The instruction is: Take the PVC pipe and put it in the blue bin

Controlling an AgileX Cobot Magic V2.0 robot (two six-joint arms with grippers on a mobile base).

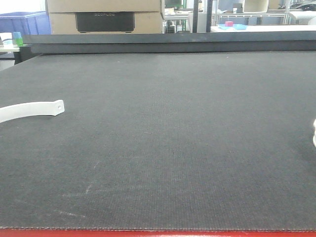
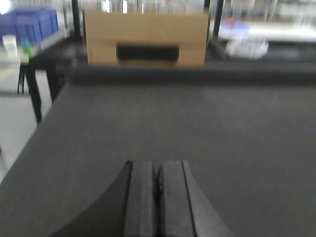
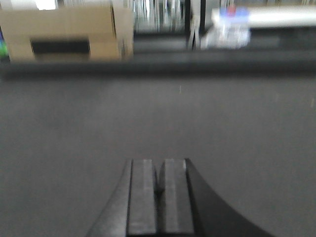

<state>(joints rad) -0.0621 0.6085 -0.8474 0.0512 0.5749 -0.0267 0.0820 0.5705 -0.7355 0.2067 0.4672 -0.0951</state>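
Observation:
The PVC pipe is out of view in all three views. One blue container in sight is a blue crate (image 1: 24,22) beyond the table's far left corner, also in the left wrist view as a blue crate (image 2: 30,24). My left gripper (image 2: 158,167) hovers over the dark mat (image 2: 197,123), shut with nothing between its fingers. My right gripper (image 3: 159,165) is likewise shut and empty above the mat (image 3: 148,118). Neither gripper's jaws show in the front view.
A white curved strip with a hole (image 1: 32,109) reaches in from the left edge, and a white sliver (image 1: 314,132) shows at the right edge. A cardboard box (image 1: 104,17) stands behind the raised dark back ledge (image 1: 168,43). The table's left edge (image 2: 27,153) drops to the floor.

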